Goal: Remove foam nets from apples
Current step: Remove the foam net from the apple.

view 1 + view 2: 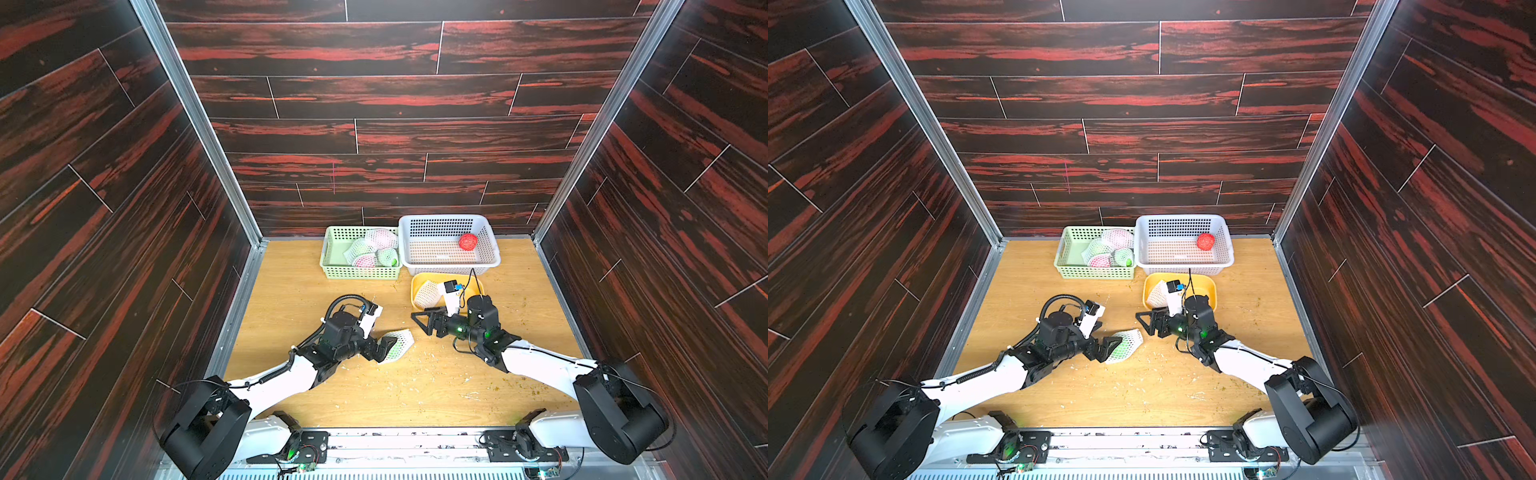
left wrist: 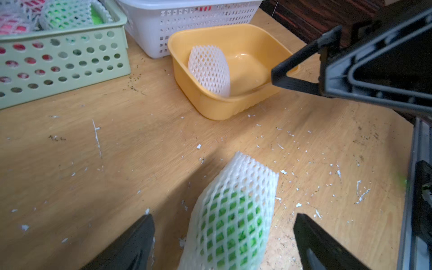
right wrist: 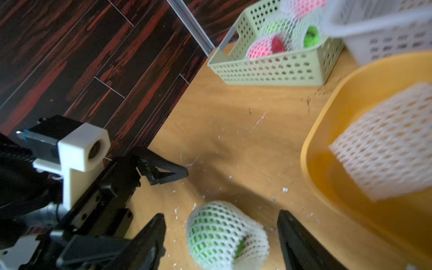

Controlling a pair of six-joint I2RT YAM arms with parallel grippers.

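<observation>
Left of centre in both top views, a green basket (image 1: 330, 249) is seen on the wooden table (image 1: 332, 399), and four netted apples (image 1: 374, 249) are lying in it. Below it, the left gripper (image 1: 386, 350) is held with its fingers (image 2: 138, 240) wide apart. A green apple (image 1: 396, 347) inside its foam net (image 2: 254, 173) is lying on the table between them, and a gap is seen on each side in the left wrist view. Just to the right, the right gripper (image 1: 420, 324) is pointed at this apple, with its jaws also spread and nothing held. Further right, an empty foam net (image 1: 428, 293) is leaned inside a yellow tub (image 1: 434, 276). Above it, one bare red apple (image 1: 468, 242) is placed in a white basket (image 1: 440, 226).
</observation>
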